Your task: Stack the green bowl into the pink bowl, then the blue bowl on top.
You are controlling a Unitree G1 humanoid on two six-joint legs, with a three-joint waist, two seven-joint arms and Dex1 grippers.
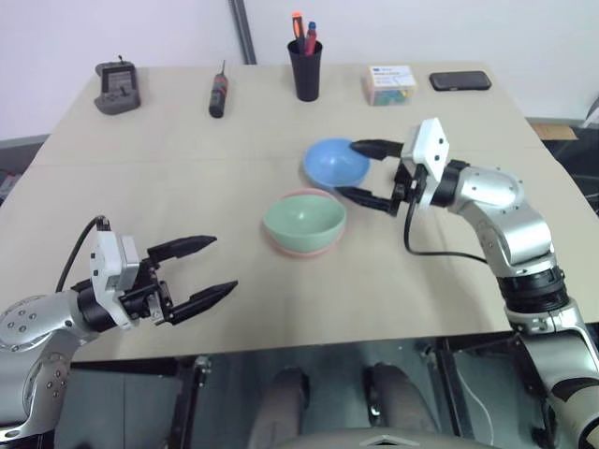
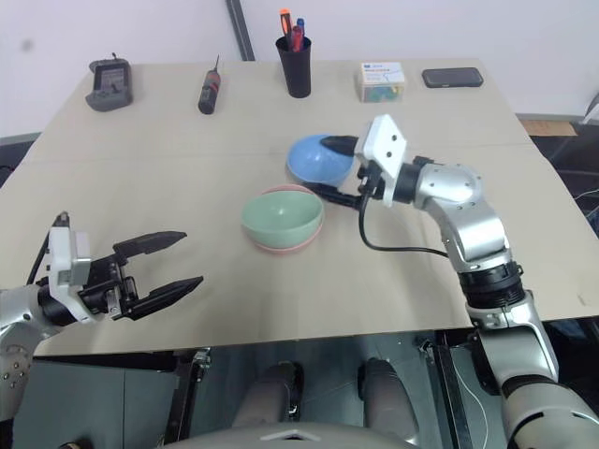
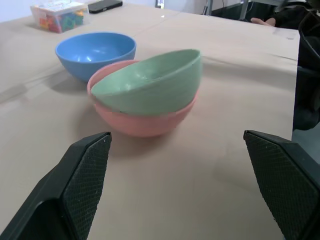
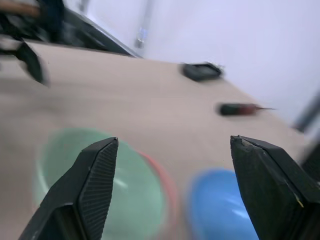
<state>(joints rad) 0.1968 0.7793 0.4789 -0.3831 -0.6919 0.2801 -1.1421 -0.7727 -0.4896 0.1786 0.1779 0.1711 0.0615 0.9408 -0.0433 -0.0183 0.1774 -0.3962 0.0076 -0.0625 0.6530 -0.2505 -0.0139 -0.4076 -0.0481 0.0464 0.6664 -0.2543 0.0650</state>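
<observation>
The green bowl (image 1: 304,220) is sitting tilted inside the pink bowl (image 1: 301,245), with the blue bowl (image 1: 336,163) just behind. The right gripper (image 1: 367,173) is hanging part open and empty around the blue bowl's near side; it should be closing squarely on the rim before lifting

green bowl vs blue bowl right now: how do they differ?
Colour: the green bowl is pale mint, the blue bowl sky blue.
Support: the green bowl is nested in the pink bowl; the blue bowl stands directly on the table.
Pose: the green bowl is tilted in the pink one; the blue bowl sits level.
Shared: both are plain, round, about the same size and empty.
</observation>
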